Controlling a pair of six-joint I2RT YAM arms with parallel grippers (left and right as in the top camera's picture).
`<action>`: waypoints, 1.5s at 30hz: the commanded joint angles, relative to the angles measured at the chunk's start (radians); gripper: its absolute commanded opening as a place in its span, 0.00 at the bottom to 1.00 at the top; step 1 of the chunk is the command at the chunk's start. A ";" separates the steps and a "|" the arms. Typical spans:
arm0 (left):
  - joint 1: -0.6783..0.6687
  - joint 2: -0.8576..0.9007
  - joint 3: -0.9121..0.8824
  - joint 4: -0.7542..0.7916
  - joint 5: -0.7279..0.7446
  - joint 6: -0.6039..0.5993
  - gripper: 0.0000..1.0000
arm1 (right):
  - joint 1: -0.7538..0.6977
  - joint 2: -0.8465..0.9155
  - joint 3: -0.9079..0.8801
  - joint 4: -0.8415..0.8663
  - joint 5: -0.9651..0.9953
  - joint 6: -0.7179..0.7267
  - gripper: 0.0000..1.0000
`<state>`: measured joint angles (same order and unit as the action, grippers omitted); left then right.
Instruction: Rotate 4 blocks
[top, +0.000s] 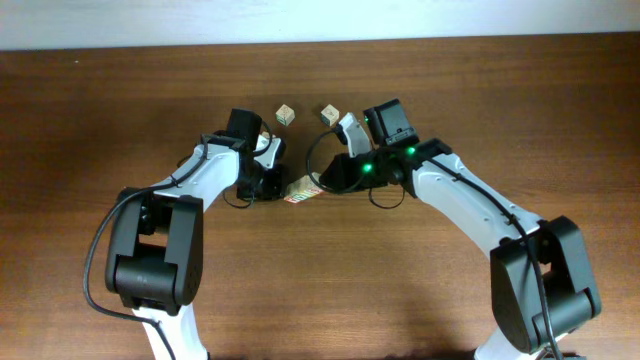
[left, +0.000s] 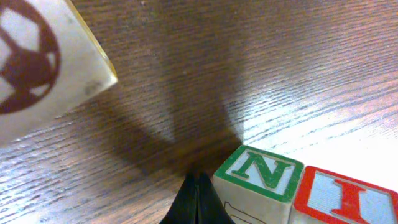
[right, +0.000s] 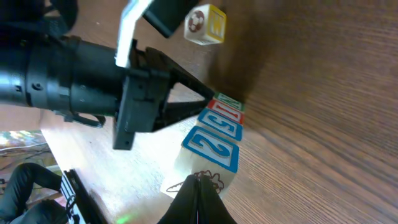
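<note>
You are seeing four blocks (right: 221, 126) in a row, a few more (top: 286, 114) lying farther; arms (top: 470, 205) are partly hiding the row. Left fingers (left: 198, 198) and right fingers (right: 199, 198) are sitting shut, empty.

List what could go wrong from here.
1. The shut left tool sits right beside the N block, which touches the I block; a nudge may turn both.
2. The shut right tool is at the 2 block on the opposite end; pressing from both ends could buckle the row.
</note>
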<state>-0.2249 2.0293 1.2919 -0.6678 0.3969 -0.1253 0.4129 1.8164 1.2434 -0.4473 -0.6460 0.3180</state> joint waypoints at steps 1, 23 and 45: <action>-0.043 0.002 0.003 -0.008 0.202 -0.010 0.00 | 0.068 0.024 -0.007 0.011 0.031 0.039 0.04; 0.021 -0.001 0.367 -0.165 -0.159 0.007 0.00 | 0.063 0.024 0.005 0.021 0.167 0.090 0.04; 0.058 0.000 0.460 -0.199 -0.159 0.009 0.00 | 0.080 -0.091 0.070 -0.027 0.083 0.080 0.04</action>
<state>-0.1696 2.0315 1.7306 -0.8684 0.2455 -0.1280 0.4805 1.7622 1.2995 -0.4713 -0.5686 0.4110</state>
